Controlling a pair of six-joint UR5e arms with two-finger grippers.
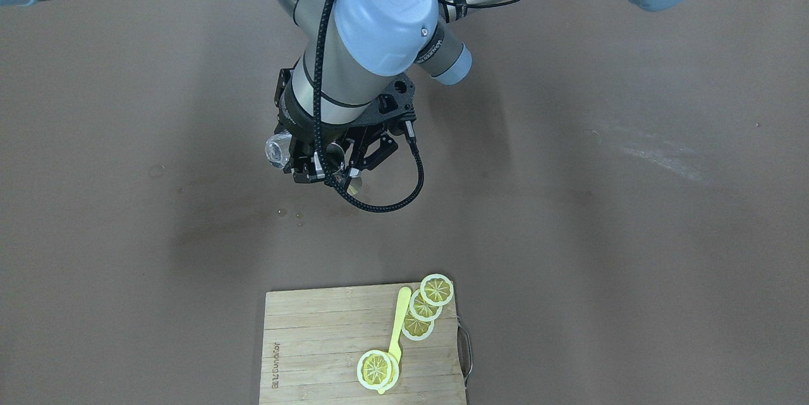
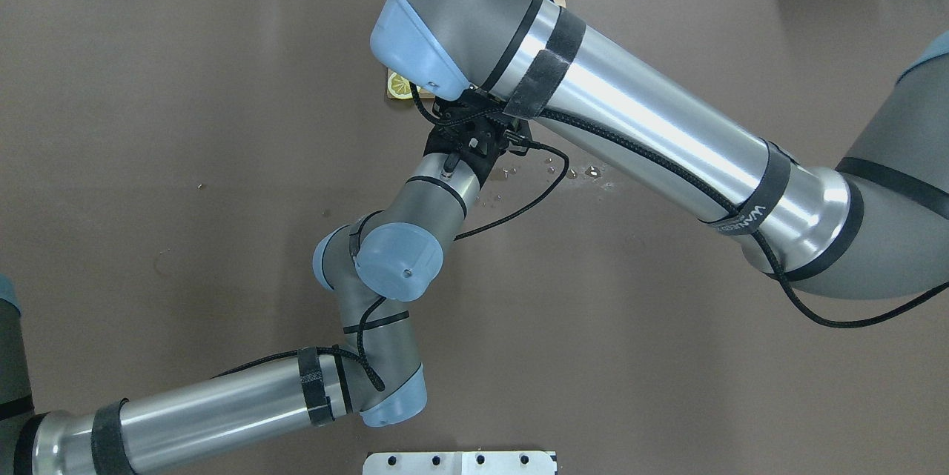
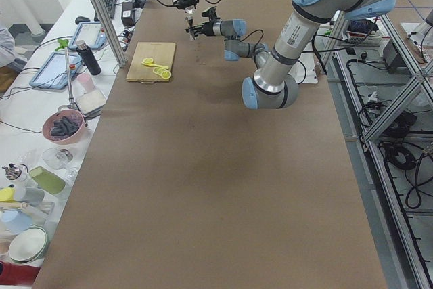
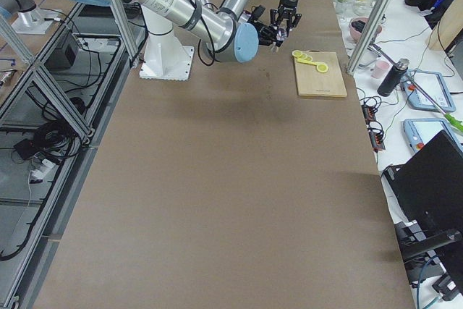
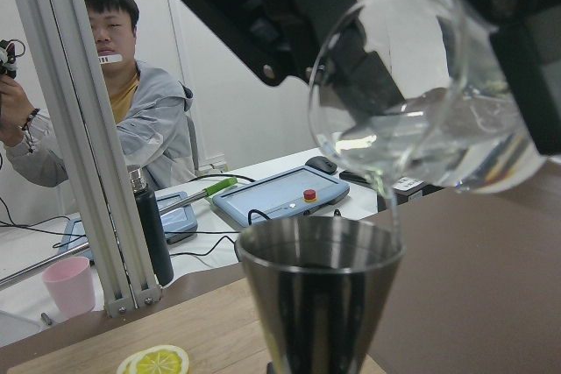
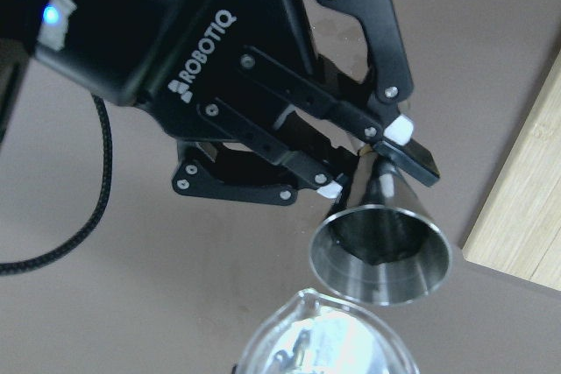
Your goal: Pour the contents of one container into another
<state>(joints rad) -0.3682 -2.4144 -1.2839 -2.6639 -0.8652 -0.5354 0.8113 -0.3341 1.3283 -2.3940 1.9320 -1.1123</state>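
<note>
The clear glass beaker [image 5: 421, 102] is tipped, lip down, just above the steel jigger [image 5: 320, 295], and a thin stream runs from the lip into the jigger's upper cone. My right gripper [image 1: 302, 162] is shut on the beaker [image 1: 276, 150] and holds it above mid-table. The right wrist view shows my left gripper [image 6: 368, 164] shut on the narrow waist of the jigger [image 6: 381, 251], which stands upright. The beaker's rim [image 6: 320, 339] shows at the bottom edge of that view. Both grippers are hidden under the arms in the overhead view.
A wooden cutting board [image 1: 316, 342] with lemon slices [image 1: 436, 289] and a yellow utensil [image 1: 398, 323] lies beyond the grippers, at the operators' side. Water drops [image 2: 586, 173] dot the brown table beside the grippers. A black cable [image 1: 404, 196] loops below the wrists. An operator [image 5: 114, 67] sits past the table.
</note>
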